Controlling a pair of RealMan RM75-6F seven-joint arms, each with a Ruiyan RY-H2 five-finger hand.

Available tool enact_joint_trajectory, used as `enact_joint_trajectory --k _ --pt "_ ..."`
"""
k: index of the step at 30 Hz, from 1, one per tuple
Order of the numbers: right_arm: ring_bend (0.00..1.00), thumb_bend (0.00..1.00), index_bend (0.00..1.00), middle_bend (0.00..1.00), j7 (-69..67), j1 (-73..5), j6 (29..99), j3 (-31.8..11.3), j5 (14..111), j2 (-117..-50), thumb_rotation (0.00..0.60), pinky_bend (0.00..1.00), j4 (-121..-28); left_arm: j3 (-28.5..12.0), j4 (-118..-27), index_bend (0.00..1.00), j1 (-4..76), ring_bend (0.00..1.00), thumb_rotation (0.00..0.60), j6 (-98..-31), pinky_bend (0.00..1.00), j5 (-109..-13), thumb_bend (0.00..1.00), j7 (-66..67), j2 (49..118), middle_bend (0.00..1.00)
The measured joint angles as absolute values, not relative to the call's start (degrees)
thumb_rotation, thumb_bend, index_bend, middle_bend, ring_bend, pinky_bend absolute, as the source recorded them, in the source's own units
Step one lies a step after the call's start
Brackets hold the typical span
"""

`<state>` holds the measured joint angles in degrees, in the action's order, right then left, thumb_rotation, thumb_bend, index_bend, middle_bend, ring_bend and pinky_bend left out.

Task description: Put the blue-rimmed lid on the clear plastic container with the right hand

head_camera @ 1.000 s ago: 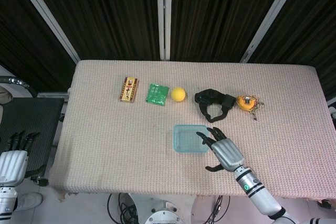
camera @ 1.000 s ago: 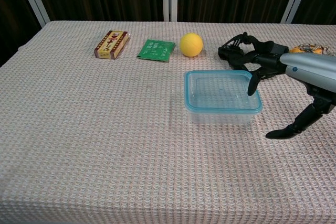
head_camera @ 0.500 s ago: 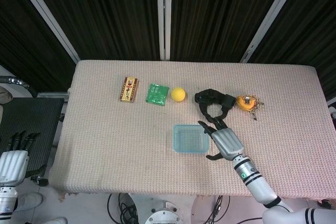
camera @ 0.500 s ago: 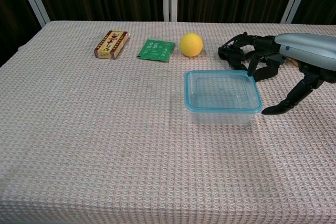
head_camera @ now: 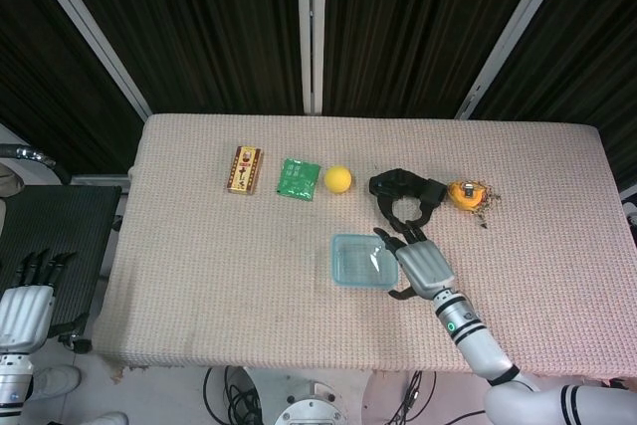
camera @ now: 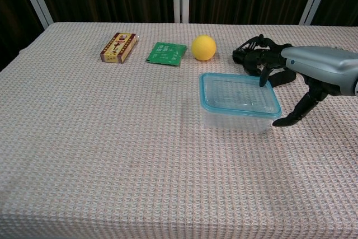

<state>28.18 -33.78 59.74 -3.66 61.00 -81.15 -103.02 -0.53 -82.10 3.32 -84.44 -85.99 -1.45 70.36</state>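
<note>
The clear plastic container (camera: 235, 121) stands right of the table's middle, with the blue-rimmed lid (camera: 238, 94) lying on top of it. Both sit slightly skewed, the left end looking a little raised. My right hand (camera: 305, 71) is at their right end: its fingers touch the lid's far right rim and its thumb reaches the near right corner, but it does not grip that edge. From above, the same right hand (head_camera: 423, 266) lies against the lid (head_camera: 363, 261). My left hand (head_camera: 22, 306) hangs off the table at the lower left, fingers apart and holding nothing.
Along the far side lie a red-and-gold box (head_camera: 244, 169), a green packet (head_camera: 298, 178) and a yellow ball (head_camera: 338, 179). A black strap-like object (head_camera: 403, 191) and an orange item with keys (head_camera: 466, 193) sit just behind my right hand.
My right hand drew its fingers and thumb in onto the right edge of the lid. The lidded container shifted slightly right and now sits tilted.
</note>
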Motion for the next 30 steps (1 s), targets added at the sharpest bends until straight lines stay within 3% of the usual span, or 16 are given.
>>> enact_joint_trajectory --k 17,23,30 --pt "0.00 0.00 0.00 0.28 27.8 -33.2 62.6 -3.7 62.9 -80.6 0.600 0.00 -104.4 -0.8 -81.3 0.14 3.5 0.02 0.600 -84.5 0.00 -85.9 0.00 -2.2 70.6 0.14" --pt "0.00 0.01 0.00 0.17 25.1 -29.3 70.7 -2.8 71.2 -77.9 0.600 0.00 -106.4 -1.5 -80.7 0.14 3.6 0.02 0.600 -86.2 0.00 -86.6 0.00 -1.6 71.3 0.13" --pt "0.00 0.03 0.00 0.02 21.4 -19.8 87.2 0.5 82.9 -73.9 0.600 0.00 -104.9 -2.3 -80.1 0.14 3.4 0.02 0.600 -90.0 0.00 -88.5 0.00 2.3 72.5 0.11"
